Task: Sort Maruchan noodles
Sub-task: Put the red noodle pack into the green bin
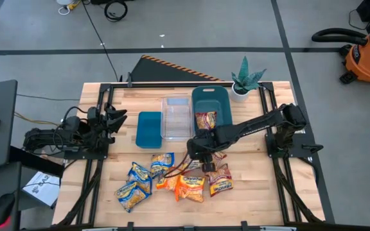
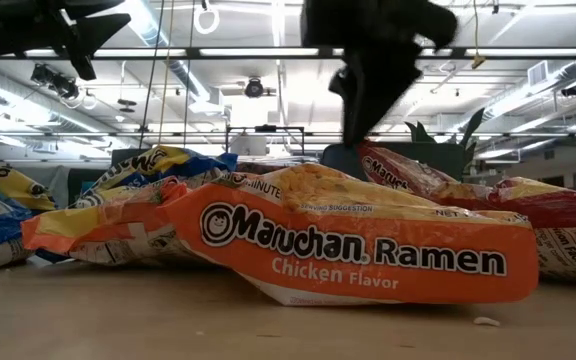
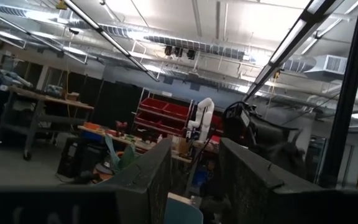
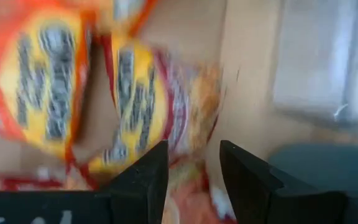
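Observation:
Several Maruchan packets lie flat in a loose heap on the table's near half. Blue-and-yellow ones [image 1: 140, 174] are on the left, orange ones [image 1: 190, 186] in the middle, and dark red ones [image 1: 221, 181] on the right. One more dark red packet [image 1: 205, 120] lies in the teal bin [image 1: 212, 96]. My right gripper [image 1: 205, 160] hovers open over the heap's far right part. In the right wrist view, the right gripper [image 4: 194, 168] has a red-edged packet [image 4: 148, 99] and a dark red one [image 4: 36, 81] below it. My left gripper [image 1: 117, 118] waits open at the table's left edge, raised.
A clear bin [image 1: 176, 117] stands between the teal bin and a teal tray [image 1: 148, 129] on the far half. A potted plant [image 1: 244, 80] sits at the far right corner. Bare wood [image 1: 262, 186] lies right of the heap.

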Robot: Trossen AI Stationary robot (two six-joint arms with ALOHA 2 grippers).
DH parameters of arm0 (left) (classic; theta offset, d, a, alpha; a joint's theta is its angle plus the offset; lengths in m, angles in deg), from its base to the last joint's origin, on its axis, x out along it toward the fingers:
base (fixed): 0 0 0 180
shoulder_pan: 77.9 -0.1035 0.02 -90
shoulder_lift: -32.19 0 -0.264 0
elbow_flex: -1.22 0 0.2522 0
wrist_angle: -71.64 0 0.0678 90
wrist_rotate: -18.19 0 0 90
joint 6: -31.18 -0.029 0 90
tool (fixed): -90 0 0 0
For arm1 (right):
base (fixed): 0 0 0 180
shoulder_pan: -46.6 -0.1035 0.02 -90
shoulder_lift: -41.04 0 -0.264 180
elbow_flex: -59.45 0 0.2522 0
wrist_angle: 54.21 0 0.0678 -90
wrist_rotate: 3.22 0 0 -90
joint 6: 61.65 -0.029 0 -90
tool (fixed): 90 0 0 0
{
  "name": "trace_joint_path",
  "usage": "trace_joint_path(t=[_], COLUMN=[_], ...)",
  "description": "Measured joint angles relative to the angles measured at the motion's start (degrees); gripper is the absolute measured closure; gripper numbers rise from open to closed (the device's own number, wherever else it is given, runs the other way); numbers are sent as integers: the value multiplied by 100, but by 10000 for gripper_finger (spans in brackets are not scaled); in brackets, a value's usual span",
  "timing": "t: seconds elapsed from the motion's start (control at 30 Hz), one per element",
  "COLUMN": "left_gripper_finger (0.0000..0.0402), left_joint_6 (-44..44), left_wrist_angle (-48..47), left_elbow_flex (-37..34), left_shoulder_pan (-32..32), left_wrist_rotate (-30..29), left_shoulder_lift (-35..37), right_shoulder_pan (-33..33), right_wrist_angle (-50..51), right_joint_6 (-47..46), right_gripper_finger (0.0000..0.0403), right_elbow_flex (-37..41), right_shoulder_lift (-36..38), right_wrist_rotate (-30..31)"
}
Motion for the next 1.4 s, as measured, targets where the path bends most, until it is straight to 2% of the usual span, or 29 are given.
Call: trace_joint_path(t=[0.2,0.5,0.7,0.93,1.2,1.4], left_gripper_finger=[260,260,260,260,260,260], left_joint_6=[2,3,2,-4,-15,-15], left_wrist_angle=[-42,-41,-44,-41,-9,-6], left_elbow_flex=[2,2,2,2,2,2], left_shoulder_pan=[0,0,0,0,0,0], left_wrist_rotate=[2,2,2,2,2,2], left_shoulder_lift=[-2,2,0,0,0,0], right_shoulder_pan=[-16,-54,-148,-336,-372,-334], right_wrist_angle=[143,369,774,1354,1336,979], right_joint_6=[143,93,-235,-477,-807,-737], right_gripper_finger=[272,391,383,392,397,393], right_elbow_flex=[82,82,82,82,82,78], right_shoulder_lift=[-257,-187,28,691,1806,2528], right_wrist_rotate=[50,151,174,766,1185,1967])
